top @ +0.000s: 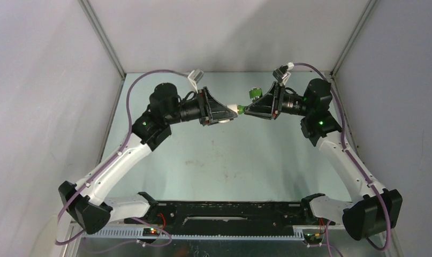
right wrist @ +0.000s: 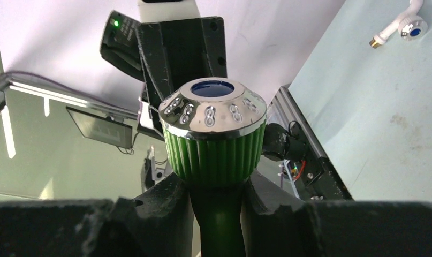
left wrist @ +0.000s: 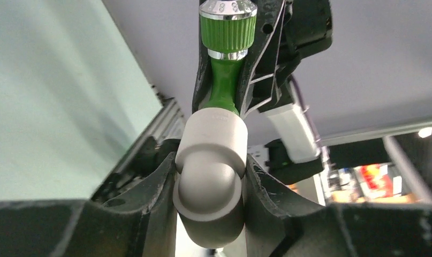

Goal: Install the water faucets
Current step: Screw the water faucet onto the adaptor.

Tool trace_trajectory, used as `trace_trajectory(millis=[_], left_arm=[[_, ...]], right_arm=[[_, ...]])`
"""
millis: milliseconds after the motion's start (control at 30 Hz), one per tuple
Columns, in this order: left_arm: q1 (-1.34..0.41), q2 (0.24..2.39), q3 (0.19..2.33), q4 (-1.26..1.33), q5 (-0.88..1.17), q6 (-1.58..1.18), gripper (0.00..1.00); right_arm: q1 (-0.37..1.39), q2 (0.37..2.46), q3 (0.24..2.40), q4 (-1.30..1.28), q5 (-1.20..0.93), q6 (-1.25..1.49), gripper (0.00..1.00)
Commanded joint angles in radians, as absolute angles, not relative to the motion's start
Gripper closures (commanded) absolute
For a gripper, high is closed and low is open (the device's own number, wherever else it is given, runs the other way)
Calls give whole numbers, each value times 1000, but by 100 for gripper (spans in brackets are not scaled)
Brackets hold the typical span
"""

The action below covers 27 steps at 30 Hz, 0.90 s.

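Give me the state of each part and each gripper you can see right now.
elbow fitting: clamped in the left gripper, off the table.
green faucet: gripped at its stem by the right gripper, end at the elbow fitting's mouth.
white faucet: lying loose on the table.
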<state>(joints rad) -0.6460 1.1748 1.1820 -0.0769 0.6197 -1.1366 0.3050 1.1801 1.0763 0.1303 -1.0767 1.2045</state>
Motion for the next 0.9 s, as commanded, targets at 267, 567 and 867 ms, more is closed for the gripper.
trace_trajectory(millis=[267,567,867], left_arm=[[-728,1085,1340,-275,570,25,100],[-997,996,1374,-448,125,937,100],[-1249,1001,1218,-219,-430,1567,100]], right_arm=[[380,1186,1094,102,-1080,1252,100],[412,1202,1094,91,-1073,1262,100],[428,1210,1093,92,-1066,1264,100]])
